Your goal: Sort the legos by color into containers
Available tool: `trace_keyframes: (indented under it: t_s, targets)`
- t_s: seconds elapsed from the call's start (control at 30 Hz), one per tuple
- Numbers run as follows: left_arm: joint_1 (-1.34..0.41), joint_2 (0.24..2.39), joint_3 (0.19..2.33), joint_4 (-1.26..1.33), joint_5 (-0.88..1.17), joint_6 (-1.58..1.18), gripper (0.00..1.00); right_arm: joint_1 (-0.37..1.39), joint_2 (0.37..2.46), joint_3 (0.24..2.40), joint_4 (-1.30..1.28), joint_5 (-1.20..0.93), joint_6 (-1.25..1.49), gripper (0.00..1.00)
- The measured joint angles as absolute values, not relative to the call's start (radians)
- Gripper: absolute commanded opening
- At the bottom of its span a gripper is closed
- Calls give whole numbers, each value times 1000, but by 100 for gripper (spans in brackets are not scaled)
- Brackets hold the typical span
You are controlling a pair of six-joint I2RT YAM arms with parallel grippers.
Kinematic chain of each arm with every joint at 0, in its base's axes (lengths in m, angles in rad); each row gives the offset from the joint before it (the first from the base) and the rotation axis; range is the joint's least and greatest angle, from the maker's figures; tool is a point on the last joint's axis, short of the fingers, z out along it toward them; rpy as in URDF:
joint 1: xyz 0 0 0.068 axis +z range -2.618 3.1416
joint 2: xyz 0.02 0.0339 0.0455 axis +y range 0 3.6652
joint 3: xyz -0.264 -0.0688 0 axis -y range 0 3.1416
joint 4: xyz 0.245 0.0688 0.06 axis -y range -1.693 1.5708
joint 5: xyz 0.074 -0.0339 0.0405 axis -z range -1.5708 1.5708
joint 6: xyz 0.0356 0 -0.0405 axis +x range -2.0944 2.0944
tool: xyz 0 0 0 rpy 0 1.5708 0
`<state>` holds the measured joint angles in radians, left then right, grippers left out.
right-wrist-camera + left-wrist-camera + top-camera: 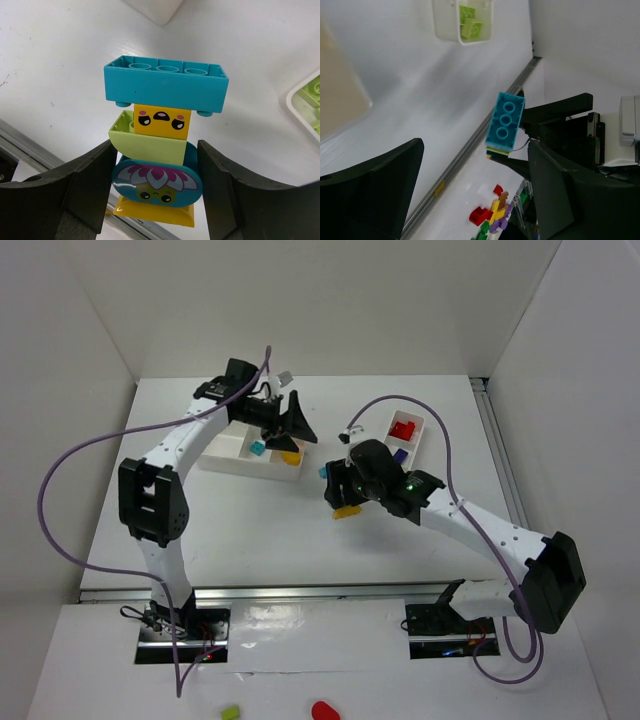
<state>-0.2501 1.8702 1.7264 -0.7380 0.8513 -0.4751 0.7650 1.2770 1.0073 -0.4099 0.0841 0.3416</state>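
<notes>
Topping the stack of legos (159,150) is a cyan brick (165,86). Below it sit yellow, lime and round teal pieces. The right gripper (156,172) is closed on the teal piece and holds the stack over the table (270,530), between the wider tray (222,462) and the narrower tray (427,428). The left gripper (297,430) hangs wide open and empty above the wider tray.

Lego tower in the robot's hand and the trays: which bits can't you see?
Top external: the right gripper covers most of the lego tower; only cyan and yellow ends show.
Top external: the left gripper hides part of the wider tray.
Right wrist: the tray of lime green legos is cut off at the right edge.
Left wrist: the coloured lego pile is tiny, cut by the bottom edge.
</notes>
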Motion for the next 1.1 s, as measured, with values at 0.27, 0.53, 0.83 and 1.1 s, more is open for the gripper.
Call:
trace_keyframes:
  t_s: [0.27,0.53,0.83,1.1]
  targets:
    - [-339,2007,1807,-732,975,-464,96,752,1272,1016,-443,55,331,47]
    - [-391,2043,1832,-804,1008,-373,89,741,1272,1020,-443,43,332,47]
    - [-403,2095,1837,-849,1058,-330,32,711,1318,1035,-427,21,331,47]
    - [-382,2114,1848,-792,1057,-371,5,647,1369,1042,-388,-49,324,46]
